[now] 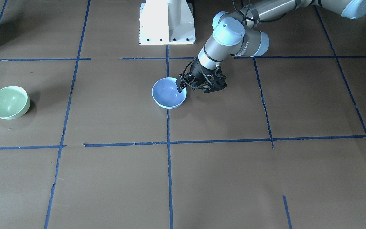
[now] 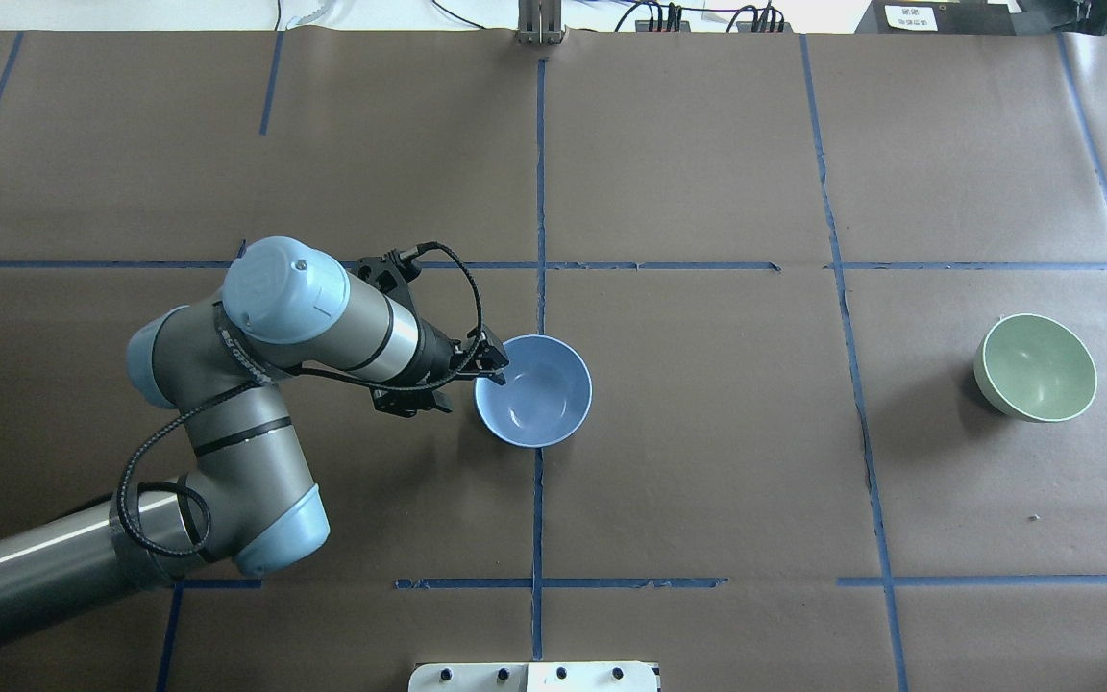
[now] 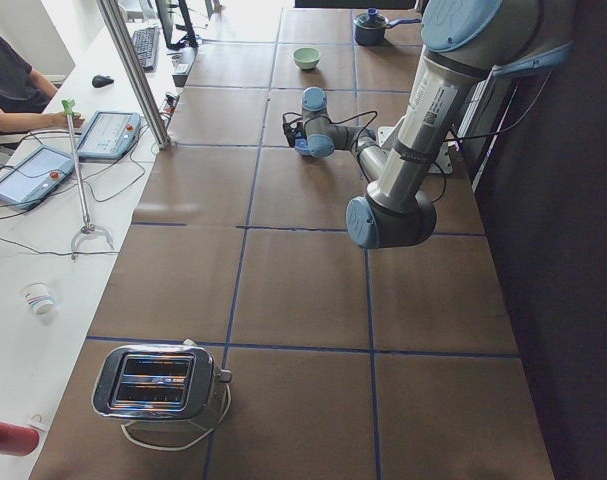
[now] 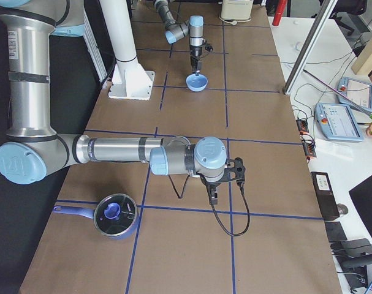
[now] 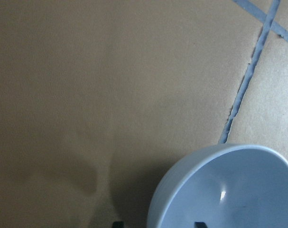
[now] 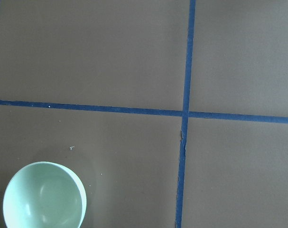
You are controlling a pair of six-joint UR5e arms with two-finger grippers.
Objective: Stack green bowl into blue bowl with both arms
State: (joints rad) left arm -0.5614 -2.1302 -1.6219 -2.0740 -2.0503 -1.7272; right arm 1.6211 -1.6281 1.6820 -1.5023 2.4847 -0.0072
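The blue bowl (image 1: 169, 93) stands upright near the table's middle (image 2: 534, 391). My left gripper (image 1: 180, 86) is at the bowl's rim on the robot's left side (image 2: 491, 368). In the left wrist view one fingertip (image 5: 198, 223) shows inside the bowl (image 5: 229, 190) and the other outside, set apart from the rim, so it is open. The green bowl (image 1: 9, 102) stands upright far off on the robot's right (image 2: 1037, 367) and shows in the right wrist view (image 6: 43, 197). My right gripper (image 4: 213, 197) hangs above the table near it; I cannot tell whether it is open or shut.
The white pedestal base (image 1: 167, 22) stands at the robot's side of the table. A blue-lidded pot (image 4: 115, 215) sits at the right end, a toaster (image 3: 158, 385) at the left end. Blue tape lines cross the brown table.
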